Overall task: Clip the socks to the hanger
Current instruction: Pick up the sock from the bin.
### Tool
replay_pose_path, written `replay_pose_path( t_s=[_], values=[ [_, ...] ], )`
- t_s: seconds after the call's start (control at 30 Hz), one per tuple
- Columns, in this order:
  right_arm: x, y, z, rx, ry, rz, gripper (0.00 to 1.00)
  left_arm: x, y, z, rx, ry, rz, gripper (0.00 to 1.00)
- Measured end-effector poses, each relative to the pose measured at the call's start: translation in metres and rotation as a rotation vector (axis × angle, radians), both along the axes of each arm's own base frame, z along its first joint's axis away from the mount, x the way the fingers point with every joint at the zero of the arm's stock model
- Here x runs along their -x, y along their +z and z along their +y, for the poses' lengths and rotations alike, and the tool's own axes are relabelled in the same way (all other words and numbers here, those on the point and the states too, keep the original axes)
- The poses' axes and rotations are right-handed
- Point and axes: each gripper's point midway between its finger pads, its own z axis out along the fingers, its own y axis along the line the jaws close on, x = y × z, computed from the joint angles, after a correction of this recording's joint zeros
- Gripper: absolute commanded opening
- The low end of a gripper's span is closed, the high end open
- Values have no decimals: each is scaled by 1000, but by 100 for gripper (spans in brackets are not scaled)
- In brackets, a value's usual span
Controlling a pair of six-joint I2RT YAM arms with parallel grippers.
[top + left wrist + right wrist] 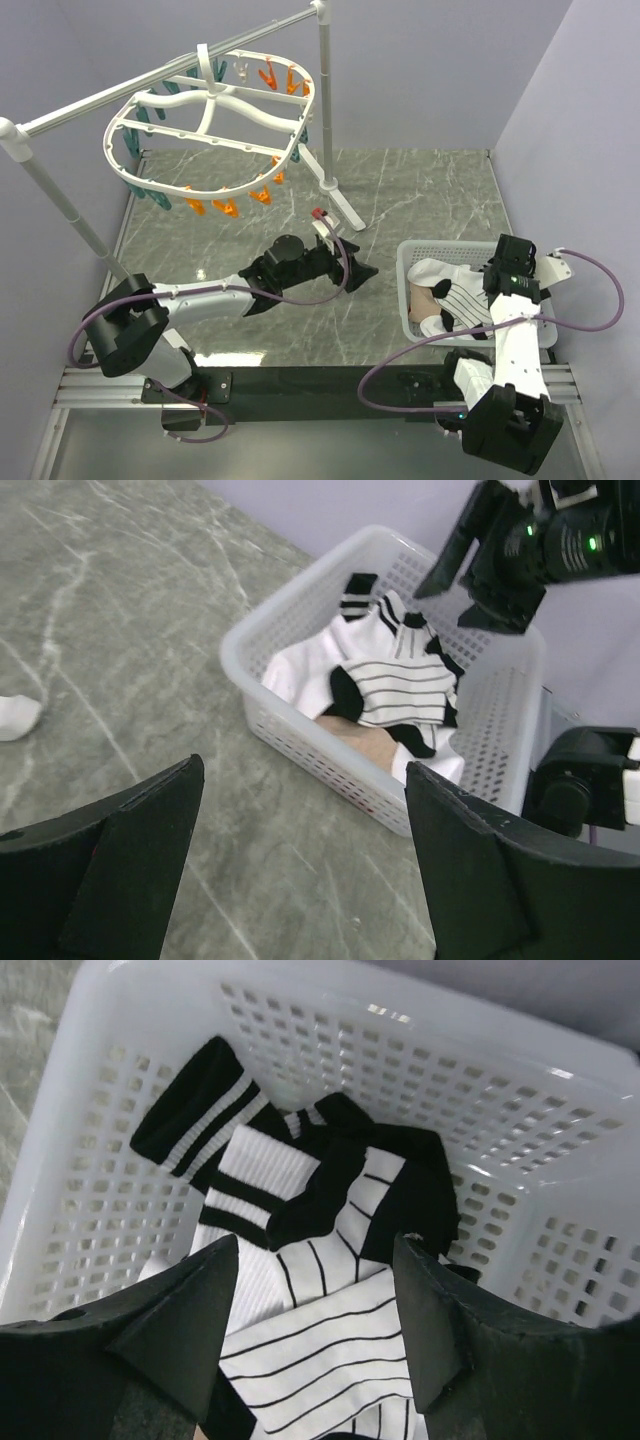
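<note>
The socks lie heaped in a white lattice basket [408, 262] at the right. On top is a thin-striped white sock [330, 1360] [405, 685], with a black sock [330, 1185] and a thick-banded sock [190, 1125] behind it. A pinkish-beige sock [422, 293] peeks out beneath. My right gripper [315, 1260] [488, 290] hangs open over the pile, its fingers straddling the thin-striped sock without pinching it. My left gripper [303, 780] [352, 265] is open and empty, well above the table, facing the basket [300, 730]. The hanger [213, 90] hangs from the rail at the far left.
A silver rail [150, 85] with white joints spans the back left; its upright [325, 90] and foot [345, 212] stand mid-table. Orange clips [228, 208] and teal clips [140, 180] line the hanger's rim. Purple walls close in the left, back and right.
</note>
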Motion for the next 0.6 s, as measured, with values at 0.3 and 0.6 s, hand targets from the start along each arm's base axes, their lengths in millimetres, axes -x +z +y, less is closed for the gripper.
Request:
replay_pose_path(
  t_s=[0.3,0.6],
  values=[
    [-10,-25,-1,-11,52,49,67,-21,2,14,8,41,-3,88],
    [-19,-56,-2,-56,79,156,64,-24,-3,20,2,53,1,88]
  ],
)
